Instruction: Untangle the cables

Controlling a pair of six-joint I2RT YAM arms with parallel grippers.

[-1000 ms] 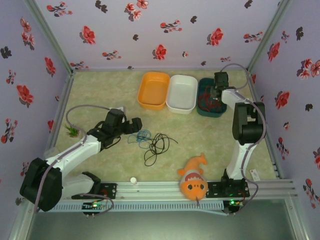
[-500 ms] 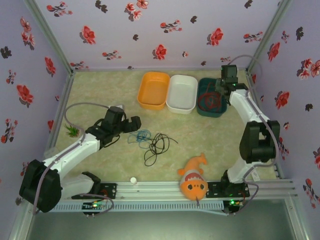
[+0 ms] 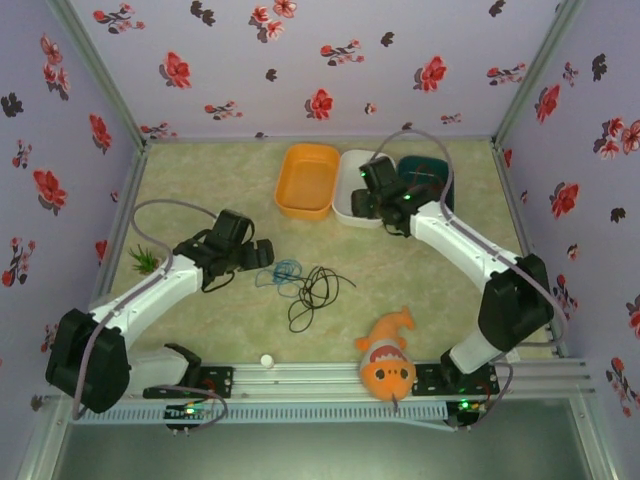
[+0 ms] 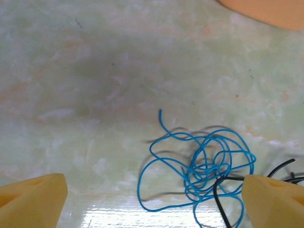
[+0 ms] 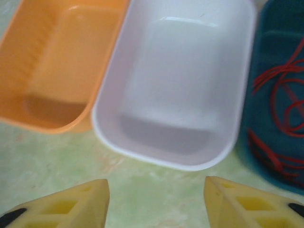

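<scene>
The blue cable (image 4: 204,164) lies in a loose tangle on the table, and a black cable (image 4: 219,197) crosses its right edge. My left gripper (image 4: 152,204) hovers open over the table, and the blue tangle reaches in between its yellow fingers (image 4: 33,199). From above, the left gripper (image 3: 258,254) sits just left of the blue cable (image 3: 287,270), with the black cable (image 3: 315,292) to its right. The red cable (image 5: 280,99) lies coiled in the dark teal tray (image 5: 266,57). My right gripper (image 5: 156,199) is open and empty, above the table by the white tray's (image 5: 156,156) near rim.
An orange tray (image 3: 307,180) stands left of the white tray (image 3: 352,212). A clownfish plush (image 3: 388,360) lies near the front rail, with a small white cap (image 3: 267,360) to its left. A green plant sprig (image 3: 145,262) sits at the table's left edge.
My right arm has swung left from the teal tray to the white tray's near side, its jaws widening. The left gripper shifted slightly by the blue cable.
</scene>
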